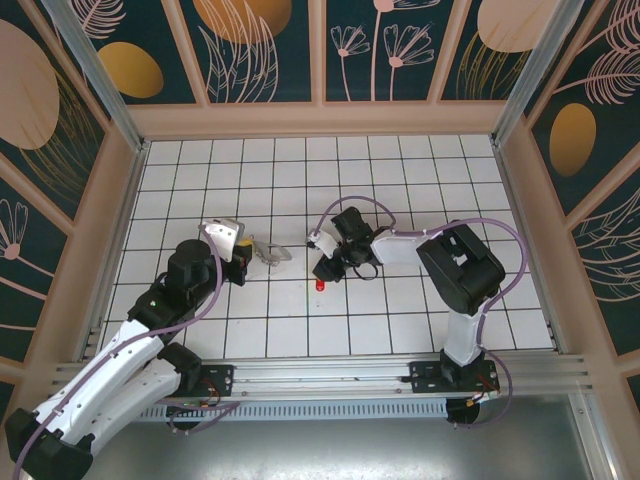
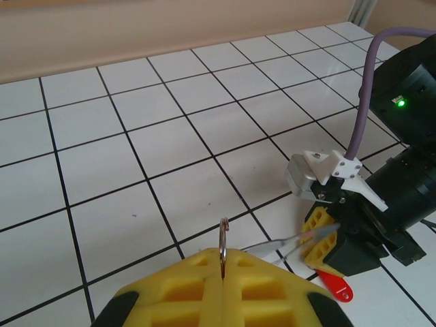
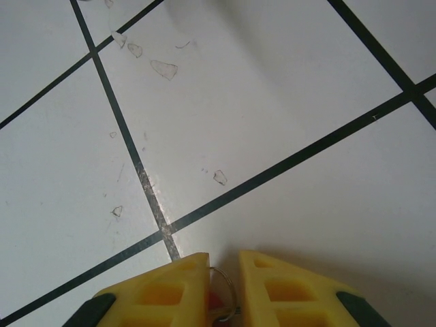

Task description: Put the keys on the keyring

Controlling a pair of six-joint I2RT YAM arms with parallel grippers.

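surface: white gridded table [image 1: 400, 180], tan walls [image 1: 320, 120] round its edges
left gripper [image 2: 223, 264]: we see its jaws together, clamped on the keyring [image 2: 223, 235]; it sits left of the table's middle
right gripper [image 3: 223, 259]: jaws slightly apart, a thin wire loop [image 3: 228, 289] between them; we cannot tell whether they grip it
keys [image 2: 335, 285]: red head just beside the right gripper's tips, near the table's middle
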